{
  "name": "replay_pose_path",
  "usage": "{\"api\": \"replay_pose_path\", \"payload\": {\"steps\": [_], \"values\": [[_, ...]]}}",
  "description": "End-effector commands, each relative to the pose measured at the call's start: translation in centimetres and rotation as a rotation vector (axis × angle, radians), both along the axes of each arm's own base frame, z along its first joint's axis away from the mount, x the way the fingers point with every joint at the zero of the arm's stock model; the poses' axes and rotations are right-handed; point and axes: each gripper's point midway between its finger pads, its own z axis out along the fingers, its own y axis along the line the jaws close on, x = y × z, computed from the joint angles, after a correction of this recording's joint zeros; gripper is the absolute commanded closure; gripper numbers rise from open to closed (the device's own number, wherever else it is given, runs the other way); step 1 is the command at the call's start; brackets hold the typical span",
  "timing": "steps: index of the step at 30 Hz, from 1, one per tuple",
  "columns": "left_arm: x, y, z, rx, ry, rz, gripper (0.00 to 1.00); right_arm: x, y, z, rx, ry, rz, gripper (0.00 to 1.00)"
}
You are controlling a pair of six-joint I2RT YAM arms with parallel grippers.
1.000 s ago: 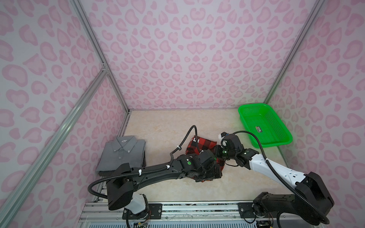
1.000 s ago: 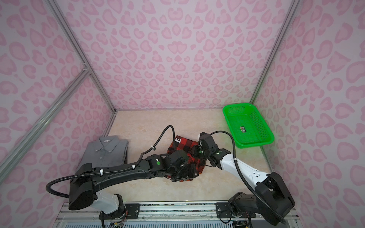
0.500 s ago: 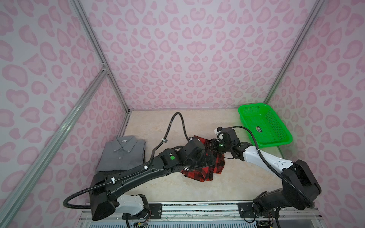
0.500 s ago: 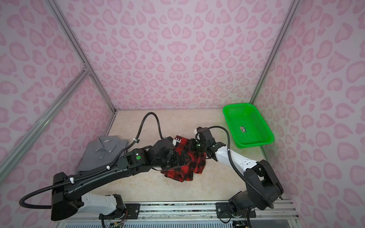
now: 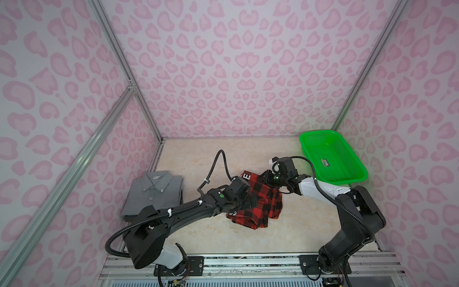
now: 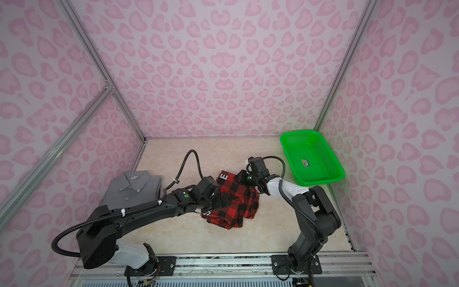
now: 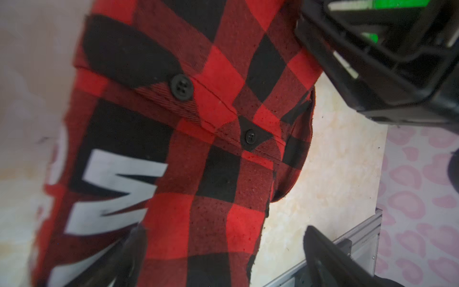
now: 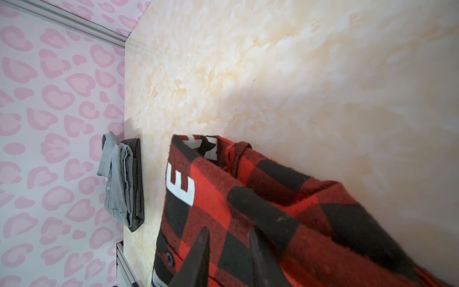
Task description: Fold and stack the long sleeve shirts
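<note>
The red-and-black checked shirt (image 5: pixel 263 207) lies bunched at mid-table, also in the other top view (image 6: pixel 237 207); white letters show on it. My left gripper (image 5: pixel 248 201) hovers over its left part, jaws wide open with the checked shirt (image 7: pixel 223 149) below them. My right gripper (image 5: pixel 265 179) is at the shirt's far right corner, shut on a raised fold of the checked cloth (image 8: pixel 211 198). The grey shirt (image 5: pixel 154 191) lies folded at the left wall, collar and white label up, apart from both grippers.
A green perforated basket (image 5: pixel 332 154) stands at the back right corner. A darker folded garment (image 8: pixel 136 186) lies under the grey shirt. Patterned walls close three sides; a metal rail (image 5: pixel 248 258) runs along the front edge.
The left gripper has drawn back leftward over the checked shirt and stayed open. The right gripper has shifted slightly back and left, and the shirt has bunched up.
</note>
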Motion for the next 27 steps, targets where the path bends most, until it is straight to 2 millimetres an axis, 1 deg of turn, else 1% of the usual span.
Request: {"api": "replay_pose_path", "payload": {"steps": [1, 5, 7, 8, 9, 10, 12, 15, 17, 19, 21, 23, 24, 26, 27], "values": [[-0.8, -2.5, -1.3, -0.062, 0.023, -0.014, 0.0, 0.2, -0.3, -1.4, -0.029, -0.006, 0.007, 0.71], [-3.5, -5.0, -5.8, -0.067, 0.127, -0.038, 0.0, -0.5, -0.8, -3.8, -0.039, 0.036, -0.009, 0.73], [-4.6, -6.0, -7.2, -0.08, 0.163, -0.051, 0.01, -1.0, -1.0, -5.0, -0.042, 0.06, -0.016, 0.73], [-4.9, -6.3, -7.6, -0.082, 0.174, -0.051, 0.01, -1.3, -1.1, -5.5, -0.044, 0.068, -0.017, 0.73], [-4.9, -6.4, -7.6, -0.089, 0.175, -0.049, 0.01, -1.5, -1.2, -5.9, -0.046, 0.077, -0.016, 0.73], [-4.8, -6.5, -7.3, -0.097, 0.171, -0.048, 0.01, -1.7, -1.2, -6.2, -0.045, 0.086, -0.015, 0.73], [-4.3, -6.7, -5.6, -0.109, 0.131, -0.057, 0.01, -1.9, -1.3, -6.2, -0.042, 0.085, -0.014, 0.73], [-3.5, -7.1, -1.6, -0.12, 0.061, -0.081, 0.0, -1.8, -1.4, -5.4, -0.029, 0.071, -0.013, 0.73], [-3.0, -6.5, 1.3, -0.116, 0.011, -0.081, 0.0, -1.4, -1.7, -4.5, -0.03, 0.054, -0.017, 0.73], [-2.4, -5.4, 3.8, -0.117, -0.041, -0.068, 0.01, -1.3, -1.9, -3.8, -0.031, 0.042, -0.015, 0.73], [-1.9, -4.2, 5.9, -0.129, -0.087, -0.056, 0.02, -1.2, -2.0, -3.1, -0.024, 0.033, -0.007, 0.73], [-1.4, -2.8, 7.2, -0.119, -0.128, -0.043, 0.02, -1.5, -1.9, -2.0, -0.016, 0.025, 0.005, 0.73], [-1.0, -2.1, 7.4, -0.107, -0.137, -0.034, 0.02, -1.5, -1.8, -1.2, -0.006, 0.009, 0.008, 0.73], [0.2, -0.2, 7.1, -0.092, -0.137, -0.005, 0.02, -2.1, -1.5, 0.9, 0.019, -0.021, 0.019, 0.73], [0.7, 0.3, 6.8, -0.098, -0.133, 0.004, 0.02, -2.6, -1.2, 1.8, 0.028, -0.036, 0.027, 0.73]]}}
